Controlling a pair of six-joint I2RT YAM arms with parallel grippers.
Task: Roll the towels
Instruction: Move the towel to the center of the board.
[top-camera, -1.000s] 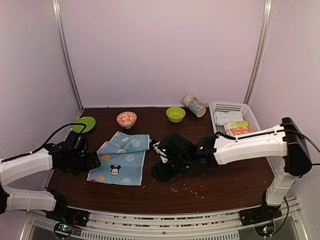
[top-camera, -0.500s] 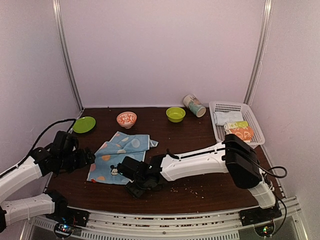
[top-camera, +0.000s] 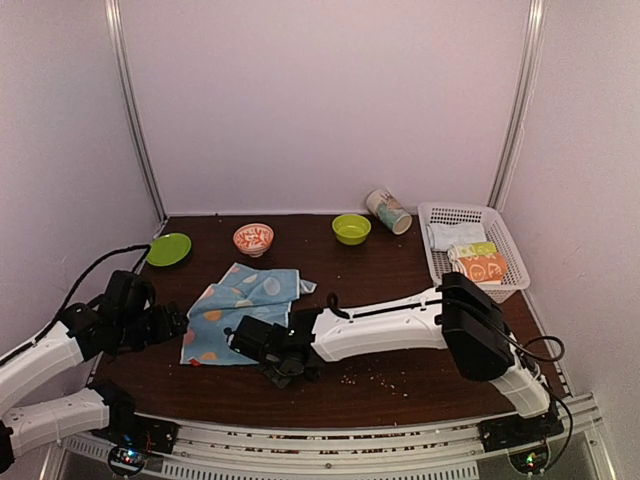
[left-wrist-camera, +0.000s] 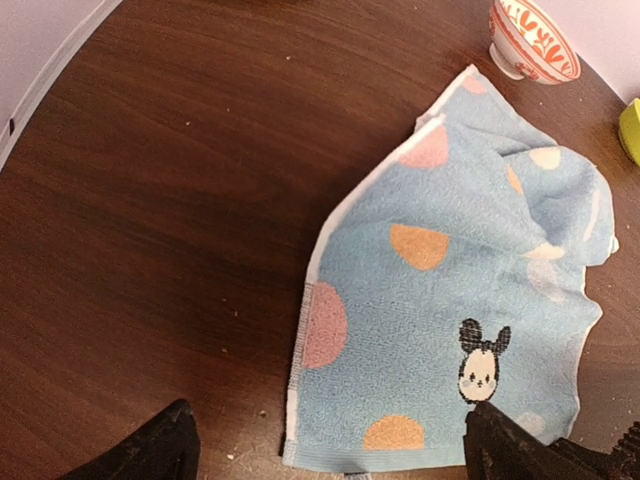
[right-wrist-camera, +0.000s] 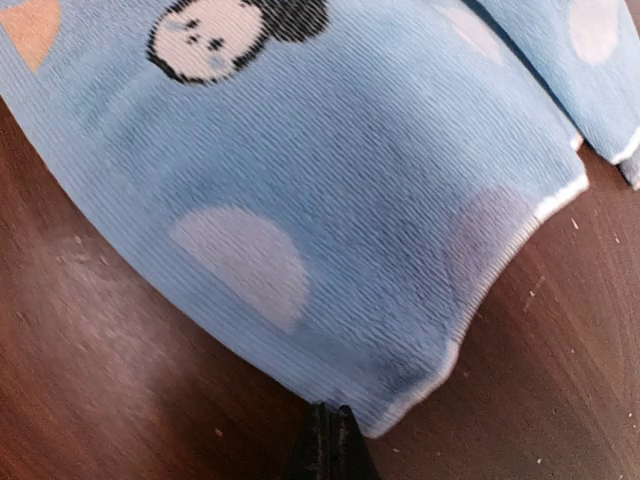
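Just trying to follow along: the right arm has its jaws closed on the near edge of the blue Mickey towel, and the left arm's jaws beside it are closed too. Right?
Not quite. The jaws of the left arm are wide open: the left wrist view shows its fingertips far apart beside the blue Mickey towel. The jaws of the right arm are closed on its near edge.

blue towel (right-wrist-camera: 300, 200): cropped at top edge | patterned bowl (left-wrist-camera: 533, 40): rim cropped
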